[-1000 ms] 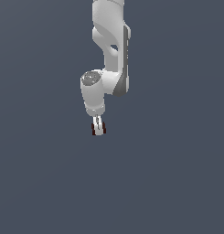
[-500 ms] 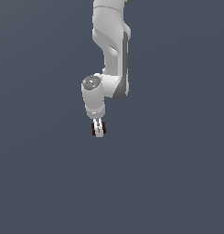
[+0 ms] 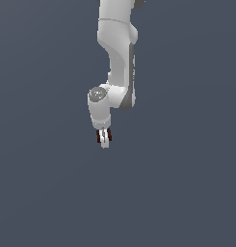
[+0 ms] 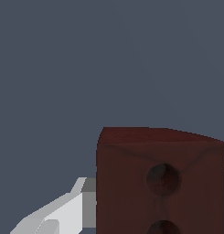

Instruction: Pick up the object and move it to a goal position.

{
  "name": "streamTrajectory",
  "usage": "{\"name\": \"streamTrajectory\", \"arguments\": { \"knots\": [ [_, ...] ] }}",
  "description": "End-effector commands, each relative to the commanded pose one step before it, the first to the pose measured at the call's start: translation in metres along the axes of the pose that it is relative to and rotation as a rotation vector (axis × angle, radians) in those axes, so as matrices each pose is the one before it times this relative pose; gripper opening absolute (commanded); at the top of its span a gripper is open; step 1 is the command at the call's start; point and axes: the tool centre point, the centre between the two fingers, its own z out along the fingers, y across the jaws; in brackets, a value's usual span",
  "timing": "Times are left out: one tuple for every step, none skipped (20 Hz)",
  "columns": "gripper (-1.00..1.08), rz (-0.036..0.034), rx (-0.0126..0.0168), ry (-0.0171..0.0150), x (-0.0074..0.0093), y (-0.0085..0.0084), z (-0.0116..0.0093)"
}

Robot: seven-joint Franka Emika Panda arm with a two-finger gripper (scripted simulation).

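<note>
In the exterior view the white arm (image 3: pixel 117 53) comes down from the top edge, bends at a rounded joint and ends in a short wrist pointing downward. At its tip the pincer (image 3: pixel 104 138) shows as a small white piece with thin dark red-brown slivers on either side of it; that is the object (image 3: pixel 98 137), sitting right at the fingertips and much smaller than the wrist above it. The fingers are drawn in close with the object between them, so the pincer is pinching the object. All around it the background (image 3: pixel 187 183) is one flat slate-grey field: no table edge, no horizon, no wall line and no shadow under the pincer, so whether this grey is a floor or a backdrop cannot be told.

In the wrist view the object (image 4: pixel 161 180) is a dark red-brown block with flat faces and sharp edges. Its near face carries a round recessed hole, with a second hole partly cut off by the frame edge. One white finger (image 4: pixel 58 212) lies just beside the block, touching its side; the other finger is cut off by the right frame edge. Beyond the block, the same unbroken slate-grey fills the frame, without texture or seams.
</note>
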Motion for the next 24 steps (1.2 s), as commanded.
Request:
{"name": "streamTrajectory", "arguments": {
  "knots": [
    [-1.0,0.0001,0.00068,0.00005,0.00003,-0.00025,0.00084],
    [-1.0,0.0,0.0,0.0,0.0,0.0,0.0],
    [-1.0,0.0,0.0,0.0,0.0,0.0,0.0],
    [-1.0,0.0,0.0,0.0,0.0,0.0,0.0],
    [-1.0,0.0,0.0,0.0,0.0,0.0,0.0],
    [-1.0,0.0,0.0,0.0,0.0,0.0,0.0],
    [-1.0,0.0,0.0,0.0,0.0,0.0,0.0],
    [-1.0,0.0,0.0,0.0,0.0,0.0,0.0],
    [-1.0,0.0,0.0,0.0,0.0,0.0,0.0],
    [-1.0,-0.00012,0.00137,0.00004,-0.00004,-0.00053,-0.00077],
    [-1.0,0.0,0.0,0.0,0.00006,-0.00017,-0.00019],
    [-1.0,0.0,0.0,0.0,0.00017,-0.00051,-0.00057],
    [-1.0,0.0,0.0,0.0,0.00028,-0.00085,-0.00095],
    [-1.0,0.0,0.0,0.0,0.0004,-0.00119,-0.00133],
    [-1.0,0.00004,-0.00021,0.00044,0.00052,-0.00153,-0.00168],
    [-1.0,0.0,0.0,0.0,0.00062,-0.00188,-0.00209],
    [-1.0,0.0,0.0,0.0,0.00074,-0.00222,-0.00247],
    [-1.0,0.00005,-0.00026,0.00041,0.00086,-0.00257,-0.00279],
    [-1.0,0.0,0.0,0.0,0.00097,-0.00292,-0.00323],
    [-1.0,0.00004,-0.00025,0.00042,0.00109,-0.00327,-0.00355],
    [-1.0,0.0,0.0,0.0,0.0012,-0.0036,-0.00397],
    [-1.0,0.00005,-0.00035,0.00059,0.00131,-0.00393,-0.00423],
    [-1.0,0.0,0.0,0.0,0.00141,-0.00422,-0.00462],
    [-1.0,0.0,0.0,0.0,0.0015,-0.0045,-0.00491]
  ]
}}
